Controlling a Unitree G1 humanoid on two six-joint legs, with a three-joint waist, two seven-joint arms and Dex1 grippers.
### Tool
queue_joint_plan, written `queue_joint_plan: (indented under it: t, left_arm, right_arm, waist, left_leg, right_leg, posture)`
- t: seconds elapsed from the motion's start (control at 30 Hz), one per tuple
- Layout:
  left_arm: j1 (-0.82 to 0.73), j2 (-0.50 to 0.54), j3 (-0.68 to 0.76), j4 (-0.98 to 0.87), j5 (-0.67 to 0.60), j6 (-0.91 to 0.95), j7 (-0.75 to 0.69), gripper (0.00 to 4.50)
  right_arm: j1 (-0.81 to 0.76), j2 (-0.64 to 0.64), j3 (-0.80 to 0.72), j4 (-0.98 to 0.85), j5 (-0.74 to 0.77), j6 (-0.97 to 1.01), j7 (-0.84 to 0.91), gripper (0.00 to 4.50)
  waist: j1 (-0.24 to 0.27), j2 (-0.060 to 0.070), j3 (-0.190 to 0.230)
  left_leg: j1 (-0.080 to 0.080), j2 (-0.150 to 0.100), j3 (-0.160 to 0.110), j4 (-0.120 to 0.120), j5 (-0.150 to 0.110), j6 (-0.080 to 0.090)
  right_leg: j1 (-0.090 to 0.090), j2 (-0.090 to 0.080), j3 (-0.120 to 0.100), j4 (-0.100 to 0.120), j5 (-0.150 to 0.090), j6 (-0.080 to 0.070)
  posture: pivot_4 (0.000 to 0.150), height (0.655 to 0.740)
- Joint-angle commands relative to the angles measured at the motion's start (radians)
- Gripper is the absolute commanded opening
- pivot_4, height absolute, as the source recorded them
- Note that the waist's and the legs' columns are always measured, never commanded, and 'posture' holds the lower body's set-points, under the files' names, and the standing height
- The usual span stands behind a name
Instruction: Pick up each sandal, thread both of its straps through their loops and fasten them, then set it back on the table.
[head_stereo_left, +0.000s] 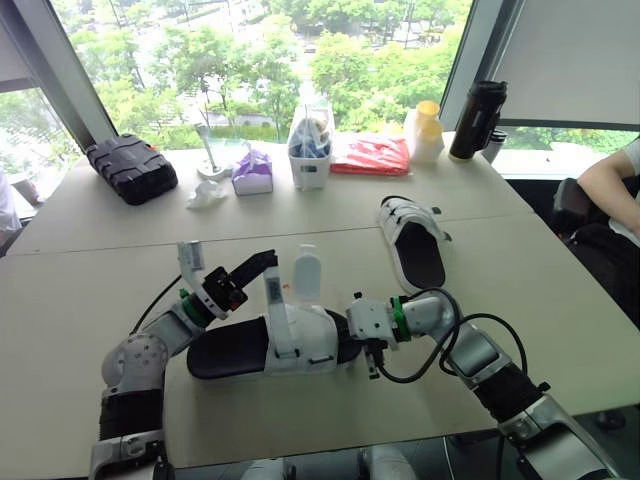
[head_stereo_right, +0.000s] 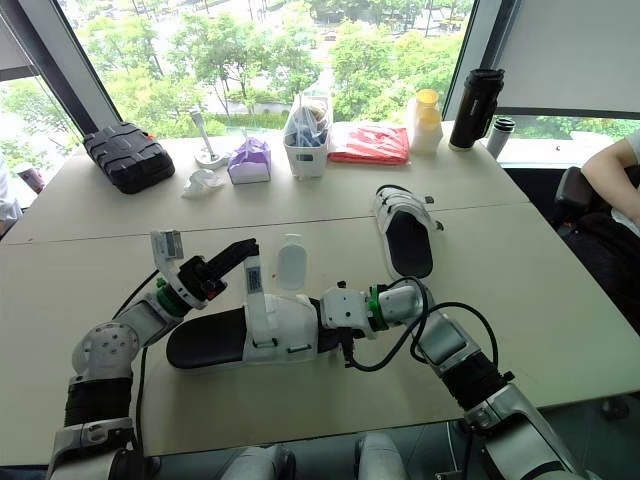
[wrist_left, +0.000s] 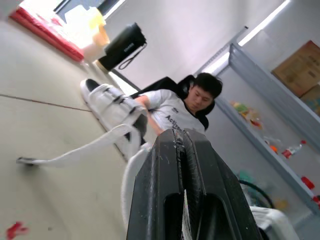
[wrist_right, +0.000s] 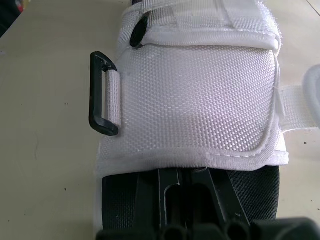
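Observation:
The near sandal (head_stereo_left: 240, 350), black-soled with white straps, lies on the table (head_stereo_left: 80, 300) in front of me. Two of its straps stand up unfastened: one with a grey tag (head_stereo_left: 272, 292) and one further along (head_stereo_left: 306, 272). My left gripper (head_stereo_left: 266, 260) holds up the tagged strap by its end; its fingers (wrist_left: 185, 165) are pressed together with a pale sliver between them. My right gripper (head_stereo_left: 347, 335) is shut on the sandal's end, under the white upper (wrist_right: 200, 100). A black loop (wrist_right: 102, 95) sits on the upper's side. The second sandal (head_stereo_left: 412, 245) lies farther back on the right.
Along the window edge stand a black case (head_stereo_left: 130, 168), a purple tissue pack (head_stereo_left: 253, 170), a white basket (head_stereo_left: 310, 150), a red packet (head_stereo_left: 372, 155), yellow cups (head_stereo_left: 427, 130) and a black bottle (head_stereo_left: 477, 120). A person (head_stereo_left: 610, 180) sits at the right.

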Motion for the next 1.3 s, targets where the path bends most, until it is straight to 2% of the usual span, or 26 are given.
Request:
queue_joint_plan:
  t: [0.03,0.2,0.6,0.87,1.13,1.23,1.3]
  left_arm:
    - [0.004,0.007,-0.01,0.008,0.042,-0.047,-0.018,0.08]
    - [0.045,0.044,-0.098,0.029,0.142,-0.047,-0.038,0.08]
    - [0.113,0.155,-0.248,-0.005,0.284,-0.03,-0.07,0.08]
    - [0.09,0.181,-0.271,0.009,0.343,-0.037,-0.042,0.08]
    - [0.092,0.181,-0.259,0.018,0.348,-0.029,-0.033,0.08]
    - [0.096,0.188,-0.257,0.019,0.357,-0.029,-0.026,0.98]
    - [0.097,0.191,-0.255,0.022,0.368,-0.037,-0.014,1.85]
  right_arm:
    - [0.033,-0.028,0.033,0.033,-0.047,0.032,0.021,0.0]
    - [0.035,-0.028,0.032,0.031,-0.048,0.034,0.019,0.0]
    - [0.035,-0.027,0.031,0.029,-0.049,0.034,0.018,0.0]
    - [0.031,-0.02,0.033,0.037,-0.051,0.029,0.015,0.0]
    - [0.031,-0.017,0.035,0.039,-0.053,0.028,0.012,0.0]
    - [0.029,-0.014,0.036,0.042,-0.053,0.026,0.011,0.0]
    - [0.029,-0.013,0.037,0.043,-0.054,0.024,0.01,0.0]
  waist:
    - [0.0,0.0,0.0]
    - [-0.001,0.0,0.0]
    - [-0.001,0.003,-0.004]
    - [-0.001,0.006,-0.009]
    - [-0.001,0.006,-0.01]
    - [-0.001,0.007,-0.01]
    - [-0.001,0.007,-0.01]
  left_leg:
    - [0.0,0.0,0.0,0.0,0.0,0.0]
    - [0.0,0.0,0.0,0.0,0.0,0.0]
    - [0.001,0.001,0.0,0.0,-0.001,0.001]
    - [0.002,0.001,0.0,-0.001,-0.001,0.001]
    - [0.004,0.001,0.0,-0.001,-0.001,0.001]
    - [0.004,0.001,0.0,-0.001,-0.001,0.001]
    - [0.004,0.001,0.0,-0.001,-0.001,0.001]
  right_leg:
    - [0.0,0.0,0.0,0.0,0.0,0.0]
    - [0.0,0.0,0.0,0.0,0.0,0.0]
    - [0.0,0.0,0.0,0.0,0.0,0.0]
    - [0.002,0.0,0.0,0.0,0.0,0.0]
    - [0.004,0.0,0.0,0.0,-0.001,0.0]
    - [0.004,0.0,0.0,0.0,-0.001,0.001]
    - [0.004,0.0,0.0,0.0,-0.001,0.001]
  posture:
    - [0.15,0.74]
    - [0.15,0.74]
    - [0.15,0.74]
    - [0.15,0.74]
    - [0.15,0.74]
    - [0.15,0.74]
    - [0.15,0.74]
